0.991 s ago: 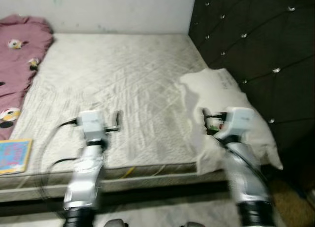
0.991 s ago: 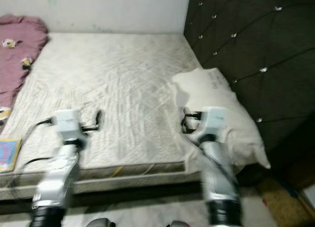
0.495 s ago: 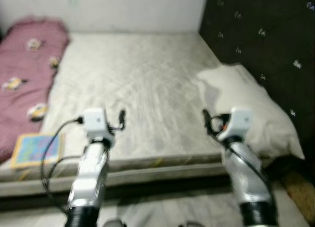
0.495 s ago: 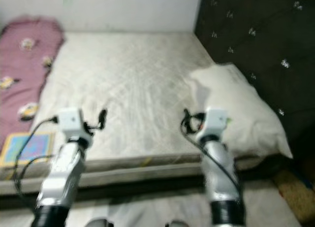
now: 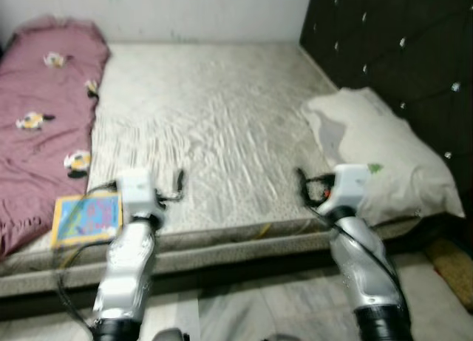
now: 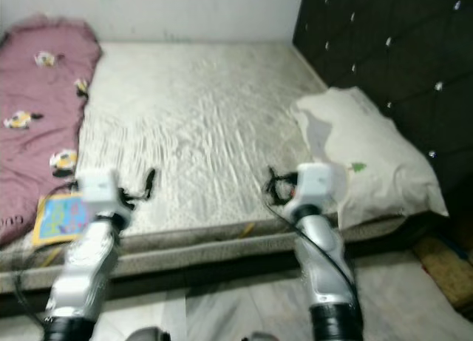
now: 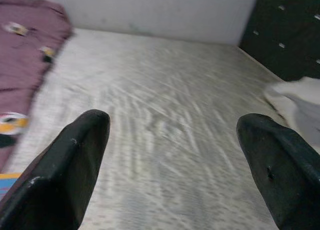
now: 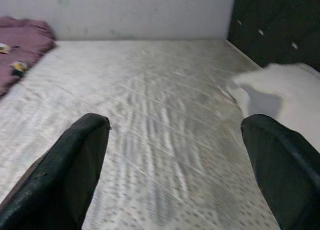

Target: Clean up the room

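Black fingers of the left gripper point(image 7: 172, 165) and right gripper point(image 8: 175, 165) spread wide, holding nothing, above the near edge of the mattress point(image 5: 214, 112). Nearby lie a pillow point(image 5: 377, 149), a maroon blanket point(image 5: 37, 112) and a book point(image 5: 87, 217), its cover writing unreadable.

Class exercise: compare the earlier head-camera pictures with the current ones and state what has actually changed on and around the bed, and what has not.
The whole robot, arms and camera together, has swung toward its left: more of the maroon blanket and the colourful book now show. Nothing was gripped or released. The left gripper and right gripper stay open over the mattress edge; the pillow still lies by the headboard.
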Controlling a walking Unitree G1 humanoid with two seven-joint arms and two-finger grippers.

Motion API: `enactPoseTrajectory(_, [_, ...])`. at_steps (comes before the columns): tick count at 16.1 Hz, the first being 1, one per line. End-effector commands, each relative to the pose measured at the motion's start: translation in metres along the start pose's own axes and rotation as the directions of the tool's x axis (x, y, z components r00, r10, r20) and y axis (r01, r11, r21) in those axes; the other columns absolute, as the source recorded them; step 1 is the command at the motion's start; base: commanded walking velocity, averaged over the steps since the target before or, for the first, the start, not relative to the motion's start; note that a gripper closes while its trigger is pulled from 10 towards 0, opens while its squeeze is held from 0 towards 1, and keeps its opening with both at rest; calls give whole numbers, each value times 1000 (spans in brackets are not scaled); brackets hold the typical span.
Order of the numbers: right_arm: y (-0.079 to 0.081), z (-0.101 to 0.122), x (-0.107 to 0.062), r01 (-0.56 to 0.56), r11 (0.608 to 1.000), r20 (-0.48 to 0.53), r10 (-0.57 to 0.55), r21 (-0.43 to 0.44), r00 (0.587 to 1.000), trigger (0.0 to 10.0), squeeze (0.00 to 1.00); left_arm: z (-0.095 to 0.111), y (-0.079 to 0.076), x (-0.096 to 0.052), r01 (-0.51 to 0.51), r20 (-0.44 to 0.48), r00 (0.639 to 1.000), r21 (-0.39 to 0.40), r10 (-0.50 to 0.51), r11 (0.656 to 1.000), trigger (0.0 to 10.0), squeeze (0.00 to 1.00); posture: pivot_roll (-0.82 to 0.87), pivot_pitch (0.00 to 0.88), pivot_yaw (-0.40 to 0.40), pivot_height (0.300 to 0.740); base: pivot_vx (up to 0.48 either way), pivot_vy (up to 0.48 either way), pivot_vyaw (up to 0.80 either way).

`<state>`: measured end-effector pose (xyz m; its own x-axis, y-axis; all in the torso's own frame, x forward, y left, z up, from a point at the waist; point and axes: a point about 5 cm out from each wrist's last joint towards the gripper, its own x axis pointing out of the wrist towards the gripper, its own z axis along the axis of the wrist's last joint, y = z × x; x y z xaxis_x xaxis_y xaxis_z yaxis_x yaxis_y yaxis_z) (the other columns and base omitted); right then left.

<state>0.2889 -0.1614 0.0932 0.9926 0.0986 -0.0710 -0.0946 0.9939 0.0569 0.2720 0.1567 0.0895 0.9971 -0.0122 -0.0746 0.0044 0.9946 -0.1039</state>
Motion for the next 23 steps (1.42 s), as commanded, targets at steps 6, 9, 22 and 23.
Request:
enactPoseTrajectory(6, [-13, -6, -13, 21, 999, -18, -22, -35, 1000, 10000, 0, 1, -5, -8, 33, 14, 999, -6, -33, 999, 10000, 0, -23, 8, -24, 740, 314, 0, 0])
enactPoseTrajectory(9, [-12, -4, -17, 6, 999, -8, -7, -49, 1000, 10000, 0, 1, -5, -8, 39, 10, 999, -3, -39, 999, 10000, 0, -23, 11, -22, 740, 310, 0, 0])
enactPoseTrajectory(22, [-12, -5, -28, -3, 997, -3, 3, -79, 1000, 10000, 0, -5, -3, -15, 25, -28, 999, -3, -25, 1000, 10000, 0, -21, 26, -18, 740, 279, 0, 0])
enactPoseTrajectory(23, [-12, -5, -28, -4, 997, -4, 4, -78, 1000, 10000, 0, -5, -3, -15, 22, -26, 999, -1, -22, 1000, 10000, 0, -20, 27, -19, 740, 0, 0, 0])
